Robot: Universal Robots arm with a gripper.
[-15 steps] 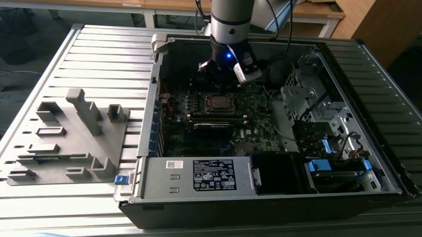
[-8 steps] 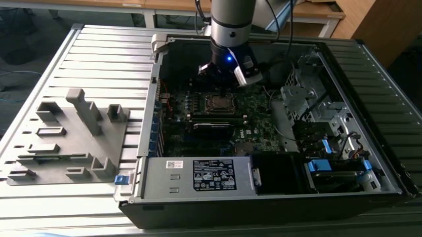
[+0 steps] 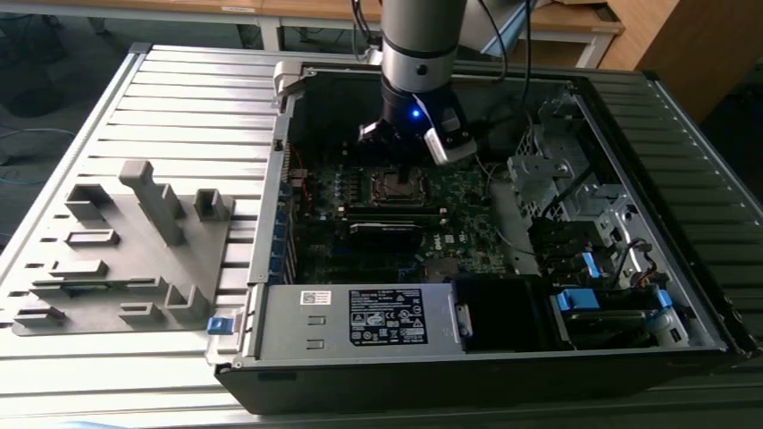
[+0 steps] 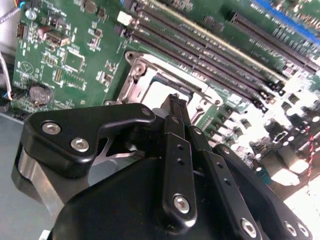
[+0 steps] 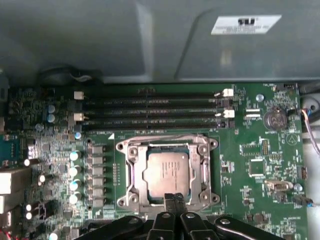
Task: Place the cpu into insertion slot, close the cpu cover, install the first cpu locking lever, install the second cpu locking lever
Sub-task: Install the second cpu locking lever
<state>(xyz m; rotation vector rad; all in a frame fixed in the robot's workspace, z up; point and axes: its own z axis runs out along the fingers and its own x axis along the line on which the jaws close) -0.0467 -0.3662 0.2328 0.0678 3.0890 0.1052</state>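
The cpu (image 5: 167, 172), a grey metal square, lies flat in the insertion slot (image 3: 398, 186) on the green motherboard. The silver cpu cover (image 5: 131, 165) lies down around it like a frame, with the chip showing through its window. My gripper (image 5: 173, 196) is shut, its two black fingers pressed together with nothing visible between them. The tips hover at the edge of the cover nearest the wrist. In the second wrist view the gripper (image 4: 176, 98) points down at the cpu cover (image 4: 145, 75). I cannot make out the locking levers.
Several long black memory slots (image 5: 150, 107) run beside the socket, with a coin battery (image 5: 274, 119) and a row of capacitors (image 5: 75, 170) nearby. The case holds a white-labelled power supply (image 3: 357, 317) and a metal drive cage (image 3: 560, 179). A grey fixture tray (image 3: 120, 250) lies on the exterior view's left.
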